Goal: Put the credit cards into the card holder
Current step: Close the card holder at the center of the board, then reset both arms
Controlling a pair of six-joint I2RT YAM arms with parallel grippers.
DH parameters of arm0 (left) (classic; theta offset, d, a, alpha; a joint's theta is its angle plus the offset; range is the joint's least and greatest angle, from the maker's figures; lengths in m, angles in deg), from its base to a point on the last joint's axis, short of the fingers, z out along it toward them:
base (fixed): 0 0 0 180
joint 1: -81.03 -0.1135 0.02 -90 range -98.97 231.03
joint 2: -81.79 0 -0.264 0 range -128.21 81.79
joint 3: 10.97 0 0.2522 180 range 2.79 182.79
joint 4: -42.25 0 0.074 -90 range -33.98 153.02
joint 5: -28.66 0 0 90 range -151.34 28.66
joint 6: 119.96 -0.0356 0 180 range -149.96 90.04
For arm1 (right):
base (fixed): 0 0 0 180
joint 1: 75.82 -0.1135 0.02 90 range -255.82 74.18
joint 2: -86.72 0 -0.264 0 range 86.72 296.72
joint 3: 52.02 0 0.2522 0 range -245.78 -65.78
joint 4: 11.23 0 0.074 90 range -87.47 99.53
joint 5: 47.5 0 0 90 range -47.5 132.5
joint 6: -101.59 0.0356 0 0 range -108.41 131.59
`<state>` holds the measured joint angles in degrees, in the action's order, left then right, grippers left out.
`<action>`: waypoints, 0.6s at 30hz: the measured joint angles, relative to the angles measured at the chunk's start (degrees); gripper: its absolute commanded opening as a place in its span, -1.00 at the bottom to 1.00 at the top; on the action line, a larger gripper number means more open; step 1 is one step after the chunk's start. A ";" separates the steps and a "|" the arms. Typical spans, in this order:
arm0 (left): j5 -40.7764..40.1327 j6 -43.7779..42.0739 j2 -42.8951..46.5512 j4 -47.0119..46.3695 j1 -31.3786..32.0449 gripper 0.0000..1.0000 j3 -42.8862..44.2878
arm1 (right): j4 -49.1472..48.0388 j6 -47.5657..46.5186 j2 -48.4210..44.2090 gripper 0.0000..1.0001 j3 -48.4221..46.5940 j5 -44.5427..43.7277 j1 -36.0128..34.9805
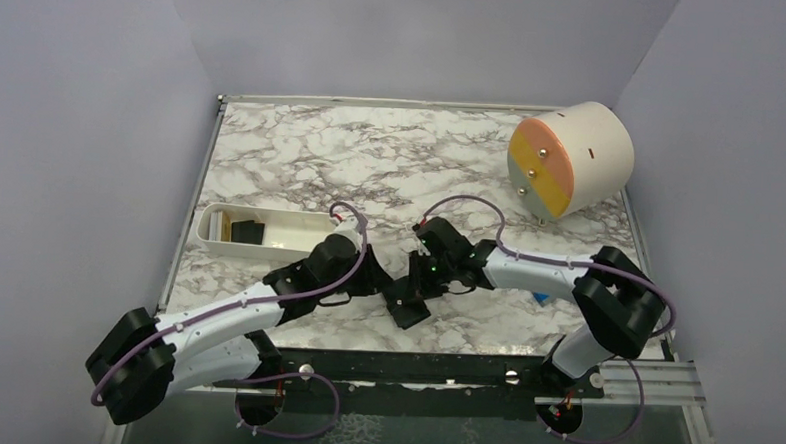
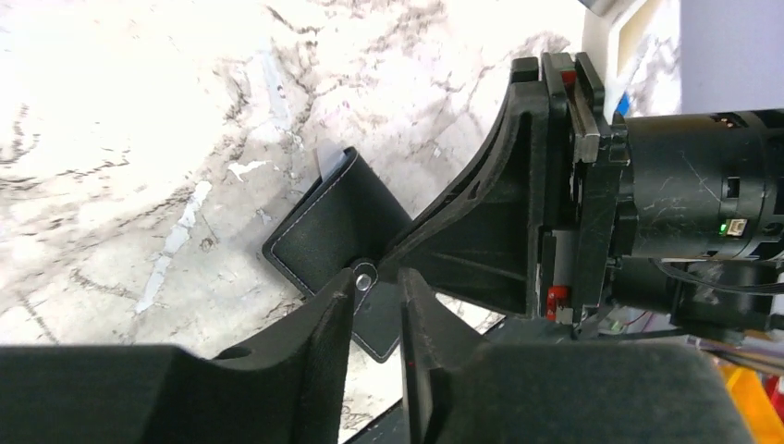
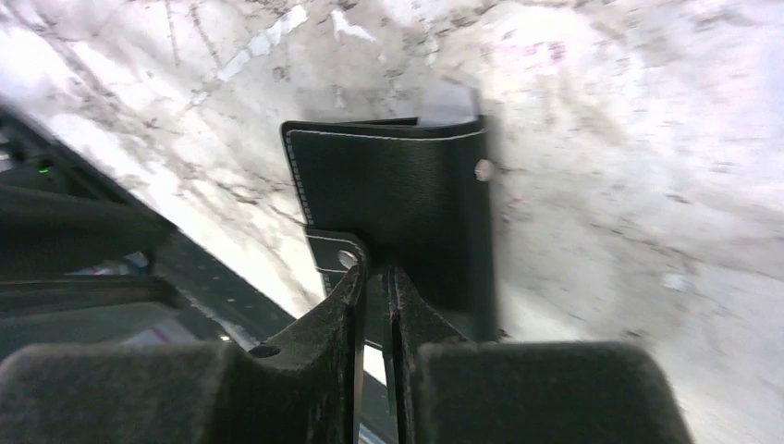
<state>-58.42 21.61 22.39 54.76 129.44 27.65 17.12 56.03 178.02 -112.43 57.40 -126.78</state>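
Left gripper [image 2: 376, 310]: fingers slightly apart, a clear gap. The left wrist view shows the card holder's [image 2: 337, 222] closing strap [image 2: 377, 326] lying face-up in that gap, not pinched, with its snap [image 2: 363, 276] just at the left fingertip. Right gripper [image 3: 373, 296]: fingers nearly together, over the holder's face, beside the strap. The right wrist view is blurred, so I cannot tell whether the pads press on it. This view alone shows the small stud [image 3: 481, 169] on the outer face. Both wrist views catch a pale card corner [image 2: 328, 155] poking out of the far edge; the top view does not resolve it. The holder is black, white-stitched and folded shut, and it lies flat on the marble table [image 1: 302, 148] between the two grippers, near the front edge. Only the top view shows the surroundings: a white tray [image 1: 208, 229] to the left with dark cards [image 1: 248, 232] in it, and a pale drum [image 1: 593, 141] with an orange-and-yellow face at far right.
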 measured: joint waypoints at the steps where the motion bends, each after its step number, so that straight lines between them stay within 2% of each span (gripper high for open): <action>1: -0.76 -0.04 1.20 0.57 0.00 -0.22 0.00 | 1.49 -0.59 -0.66 -0.61 -0.52 -0.74 0.00; 5: -5.07 -1.49 7.34 5.55 -0.02 0.03 1.79 | 7.13 -2.69 -5.03 -0.28 -3.30 -4.31 0.02; 10: -10.05 -4.55 12.24 12.46 -0.02 0.26 9.14 | 12.55 -4.98 -14.75 0.15 -8.35 -9.81 0.04; 12: -11.63 -6.36 13.75 15.52 -0.02 0.38 12.83 | 14.08 -5.75 -18.64 0.52 -10.03 -12.31 0.04; 13: -12.33 -7.39 14.40 17.05 -0.02 0.59 14.86 | 14.97 -6.03 -20.55 0.73 -10.80 -13.70 0.04; 14: -13.03 -8.35 14.99 18.53 -0.02 0.94 17.07 | 15.96 -6.38 -22.51 0.79 -11.50 -15.28 0.04; 18: -14.97 -12.22 16.15 24.00 -0.02 0.99 25.62 | 19.63 -7.96 -29.97 0.82 -13.97 -21.73 0.04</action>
<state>-73.39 9.39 38.54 78.76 129.41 53.27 36.75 48.08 148.06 -126.40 35.67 -126.74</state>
